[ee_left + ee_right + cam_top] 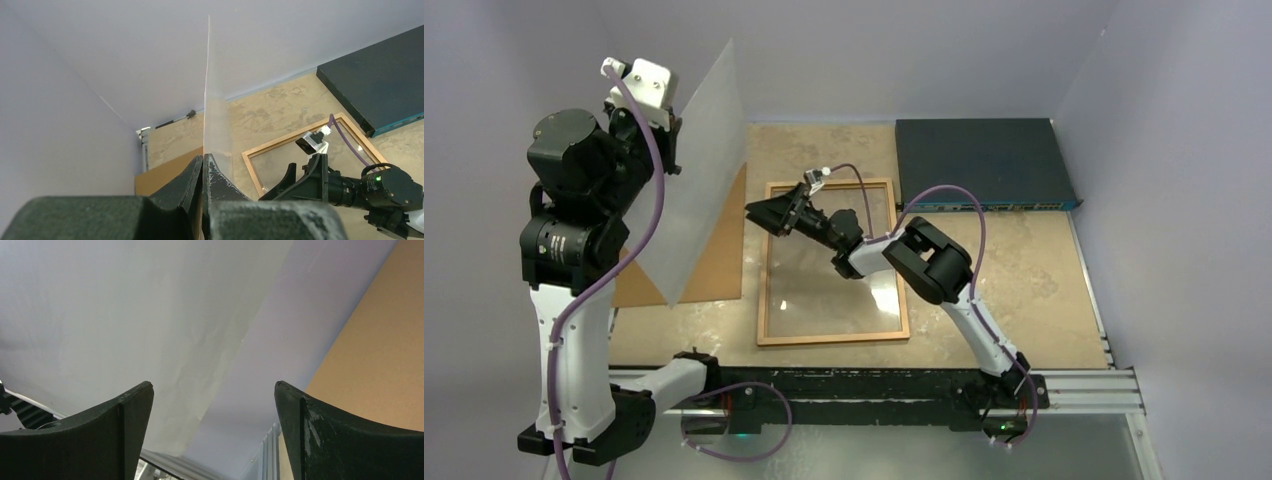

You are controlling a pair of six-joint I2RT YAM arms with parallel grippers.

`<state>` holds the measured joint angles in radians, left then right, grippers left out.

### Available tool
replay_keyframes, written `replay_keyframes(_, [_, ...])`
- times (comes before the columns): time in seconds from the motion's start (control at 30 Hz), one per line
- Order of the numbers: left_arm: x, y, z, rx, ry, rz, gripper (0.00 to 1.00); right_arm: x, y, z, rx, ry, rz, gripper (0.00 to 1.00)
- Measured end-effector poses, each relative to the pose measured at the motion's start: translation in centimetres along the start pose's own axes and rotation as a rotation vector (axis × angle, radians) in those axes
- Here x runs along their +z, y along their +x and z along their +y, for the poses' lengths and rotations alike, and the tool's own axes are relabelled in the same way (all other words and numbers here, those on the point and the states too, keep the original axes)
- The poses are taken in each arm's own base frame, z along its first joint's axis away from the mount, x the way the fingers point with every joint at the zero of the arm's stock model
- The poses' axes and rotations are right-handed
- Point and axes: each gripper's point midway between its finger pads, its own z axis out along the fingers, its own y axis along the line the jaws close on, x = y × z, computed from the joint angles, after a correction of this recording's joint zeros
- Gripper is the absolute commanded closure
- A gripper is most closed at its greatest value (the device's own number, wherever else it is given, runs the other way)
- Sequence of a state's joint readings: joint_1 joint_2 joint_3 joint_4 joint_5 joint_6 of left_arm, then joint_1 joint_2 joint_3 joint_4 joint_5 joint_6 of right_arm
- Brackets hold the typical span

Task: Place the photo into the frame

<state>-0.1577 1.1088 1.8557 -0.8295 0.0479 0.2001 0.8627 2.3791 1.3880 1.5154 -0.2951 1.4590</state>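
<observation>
My left gripper (206, 159) is shut on the upper edge of the photo (216, 115) and holds it upright, high above the table's left side. In the top view the photo (704, 170) turns its plain white back to the camera; the printed side is hidden. The frame (832, 335), orange-brown wood with a glass pane, lies flat mid-table. My right gripper (759, 215) hovers open over the frame's upper left corner, pointing left at the photo. In the right wrist view its fingers (130, 410) stand wide apart with the white sheet (125, 315) ahead and nothing between them.
A plain brown backing board (724, 270) lies flat left of the frame, partly behind the photo. A dark blue flat box (984, 160) sits at the back right against the wall. White walls enclose the table on the left, back and right.
</observation>
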Motion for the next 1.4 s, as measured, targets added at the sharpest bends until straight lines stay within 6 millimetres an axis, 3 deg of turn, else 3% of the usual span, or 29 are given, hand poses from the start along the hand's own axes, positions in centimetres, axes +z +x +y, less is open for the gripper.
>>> replay_keyframes(0.23, [-0.1,-1.2,0.3,-0.015,-0.009,-0.027,1.00,0.9,0.3,0.7,0.003,-0.018,-0.032,0.03])
replay_keyframes(0.53, [-0.7,-3.2,0.6,-0.049,-0.022,-0.087,1.00,4.8,0.2,5.7,-0.006,-0.182,-0.064,0.04])
replay_keyframes(0.7, [-0.4,-2.3,1.0,-0.031,-0.050,-0.078,1.00,3.7,0.8,4.2,-0.004,-0.126,-0.068,0.06])
replay_keyframes(0.77, [0.3,1.2,1.5,0.005,-0.100,0.001,1.00,2.6,1.2,2.8,-0.005,-0.074,-0.067,0.07])
replay_keyframes(0.9, [2.2,11.6,2.3,0.090,-0.181,0.277,1.00,0.8,2.0,1.6,-0.073,0.012,-0.049,0.08])
replay_keyframes(1.03, [3.9,24.2,4.4,0.129,-0.209,0.629,1.00,1.6,2.3,3.5,-0.229,0.102,0.004,0.07])
replay_keyframes(1.07, [3.6,27.5,5.5,0.132,-0.224,0.724,1.00,2.1,2.1,4.1,-0.275,0.130,0.013,0.06])
replay_keyframes(1.17, [1.4,33.9,8.5,0.144,-0.268,0.894,1.00,4.5,3.2,6.0,-0.418,0.213,0.065,0.06])
replay_keyframes(1.27, [-1.2,37.1,10.8,0.133,-0.303,0.979,1.00,5.9,5.1,6.2,-0.512,0.283,0.122,0.06])
replay_keyframes(1.4, [-3.1,39.2,13.8,0.102,-0.344,1.011,1.00,5.9,7.9,2.4,-0.583,0.425,0.227,0.06])
